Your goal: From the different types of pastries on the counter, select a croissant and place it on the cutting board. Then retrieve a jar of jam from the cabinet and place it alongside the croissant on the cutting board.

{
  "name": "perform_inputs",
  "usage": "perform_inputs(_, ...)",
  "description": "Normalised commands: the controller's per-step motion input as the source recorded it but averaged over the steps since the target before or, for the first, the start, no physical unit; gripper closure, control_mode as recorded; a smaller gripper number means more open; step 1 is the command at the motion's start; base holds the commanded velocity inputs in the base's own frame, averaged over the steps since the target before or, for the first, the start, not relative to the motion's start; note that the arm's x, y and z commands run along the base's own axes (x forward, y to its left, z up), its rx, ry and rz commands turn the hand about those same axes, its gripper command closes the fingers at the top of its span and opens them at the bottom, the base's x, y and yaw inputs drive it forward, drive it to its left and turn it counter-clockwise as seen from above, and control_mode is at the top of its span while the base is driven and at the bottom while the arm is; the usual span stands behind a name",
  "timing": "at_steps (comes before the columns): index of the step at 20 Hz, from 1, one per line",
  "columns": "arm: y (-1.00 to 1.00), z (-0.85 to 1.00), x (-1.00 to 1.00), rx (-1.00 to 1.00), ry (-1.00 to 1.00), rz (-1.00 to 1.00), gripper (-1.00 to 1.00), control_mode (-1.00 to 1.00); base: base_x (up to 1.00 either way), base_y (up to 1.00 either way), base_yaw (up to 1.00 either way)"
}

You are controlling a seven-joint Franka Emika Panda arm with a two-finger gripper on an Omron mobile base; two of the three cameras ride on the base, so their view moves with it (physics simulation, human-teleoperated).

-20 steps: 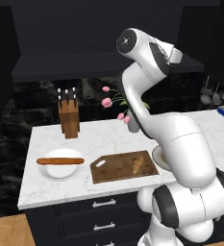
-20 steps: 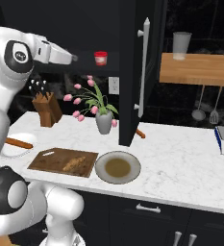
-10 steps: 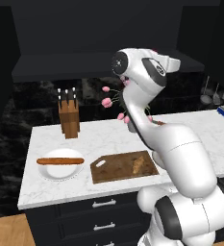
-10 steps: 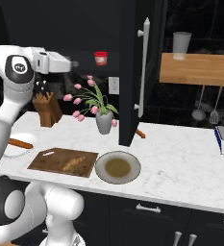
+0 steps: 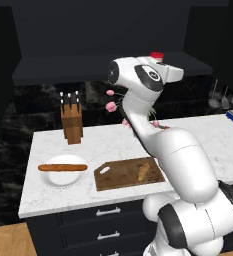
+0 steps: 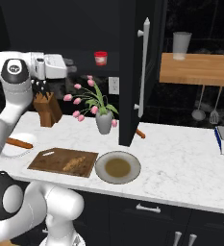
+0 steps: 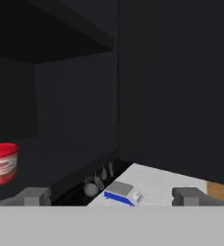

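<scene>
1. In the left base view, the croissant [image 5: 144, 171] is seen lying on the cutting board [image 5: 122, 175], near its right end, so the first half of the task is judged done. A long bread stick [image 5: 63, 168] lies on a white plate [image 5: 55, 179] to the left of the board, and a knife block [image 5: 71, 122] stands behind it on the surface [image 5: 100, 142]. The red lid of the jar of jam [image 5: 156, 55] is glimpsed on the cabinet [image 5: 78, 67] shelf, just above the raised arm.

2. In the right base view, the jar [image 6: 101, 58] is shown upright on the dark shelf, with the end effector [image 6: 70, 68] near it at roughly shelf height, not touching. A vase of pink tulips [image 6: 103, 120] and a round plate [image 6: 117, 167] sit below.

3. In the hand view, the two fingertips [image 7: 34, 196] are seen spread wide apart with nothing between them. The jar [image 7: 2, 164] is pushed to the far left edge, off the centre line.

4. The reach is judged best done by swinging the hand toward the jar until it is centred between the tips, then advancing level along the shelf before closing, so that the jar is not knocked over.
</scene>
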Motion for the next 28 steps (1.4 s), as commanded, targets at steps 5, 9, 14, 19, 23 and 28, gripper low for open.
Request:
perform_inputs(5, 0.5, 0.29, 0.11, 0.0, 0.0, -0.31, -1.0, -1.0, 0.0, 0.0, 0.0)
perform_inputs(9, -0.08, 0.0, 0.11, 0.03, 0.01, -0.03, -1.0, -1.0, 0.0, 0.0, 0.0)
perform_inputs(14, -0.37, 0.08, 0.12, 0.01, 0.03, -0.03, -1.0, -1.0, 0.0, 0.0, 0.0)
perform_inputs(19, -0.23, -0.02, -0.01, 0.0, -0.03, 0.0, -1.0, -1.0, 0.0, 0.0, 0.0)
perform_inputs(23, -0.28, 0.0, 0.0, 0.0, -0.09, -0.03, -1.0, -1.0, 0.0, 0.0, 0.0)
perform_inputs(28, -0.08, -0.16, -0.01, 0.0, -0.01, -0.02, -1.0, -1.0, 0.0, 0.0, 0.0)
